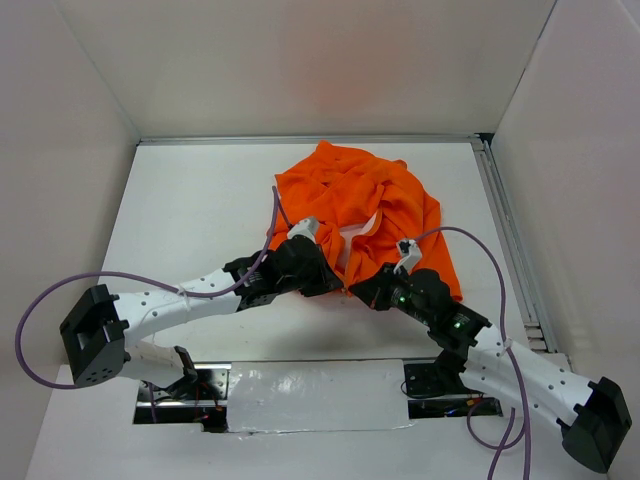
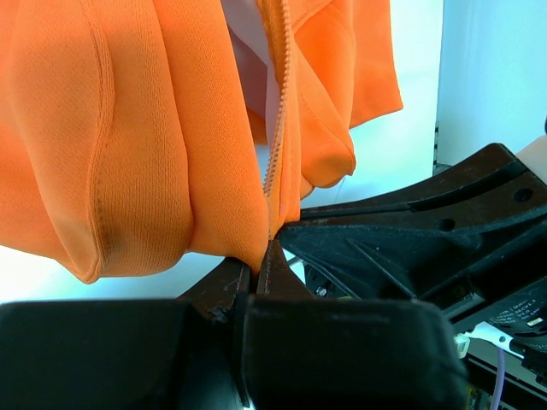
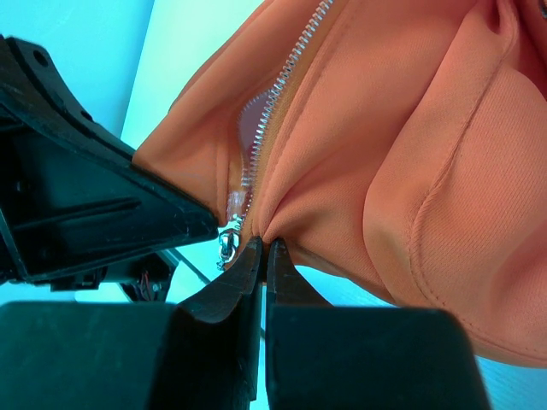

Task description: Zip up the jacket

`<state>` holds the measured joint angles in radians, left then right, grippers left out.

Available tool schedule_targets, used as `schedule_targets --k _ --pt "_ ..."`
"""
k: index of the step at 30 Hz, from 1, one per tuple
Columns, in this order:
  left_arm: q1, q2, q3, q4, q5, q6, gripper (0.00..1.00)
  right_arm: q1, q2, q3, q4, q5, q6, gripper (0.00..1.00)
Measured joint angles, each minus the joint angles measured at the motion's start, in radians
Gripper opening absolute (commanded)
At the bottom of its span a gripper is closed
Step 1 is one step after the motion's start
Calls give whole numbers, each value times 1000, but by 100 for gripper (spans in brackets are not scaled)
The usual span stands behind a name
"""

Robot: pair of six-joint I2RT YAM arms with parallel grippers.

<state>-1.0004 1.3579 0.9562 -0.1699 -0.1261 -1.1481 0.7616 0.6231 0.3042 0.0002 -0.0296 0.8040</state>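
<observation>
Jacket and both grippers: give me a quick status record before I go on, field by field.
jacket: bunched on the table, bottom edge toward the arms
left gripper: jaws shut on the jacket's bottom edge, beside the zipper teeth
right gripper: jaws shut on the bottom edge, right next to the slider
zipper: not zipped up; pale lining shows between the fronts
slider: at the zipper's bottom end
spacing: the two grippers sit close together, facing each other
</observation>
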Motion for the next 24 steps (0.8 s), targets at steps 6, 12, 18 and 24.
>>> schedule_targets --k 6,12,18,24 --pt "0 0 0 1 0 -2 0 2 -13 0 7 34 20 0" --pt "0 -1 -6 22 0 1 0 2 -4 6 3 57 32 0" --pt "-2 -8 -14 22 -1 18 0 3 15 10 5 76 60 0" --pt "-2 -22 -40 39 0 21 0 5 2 11 -2 107 95 0"
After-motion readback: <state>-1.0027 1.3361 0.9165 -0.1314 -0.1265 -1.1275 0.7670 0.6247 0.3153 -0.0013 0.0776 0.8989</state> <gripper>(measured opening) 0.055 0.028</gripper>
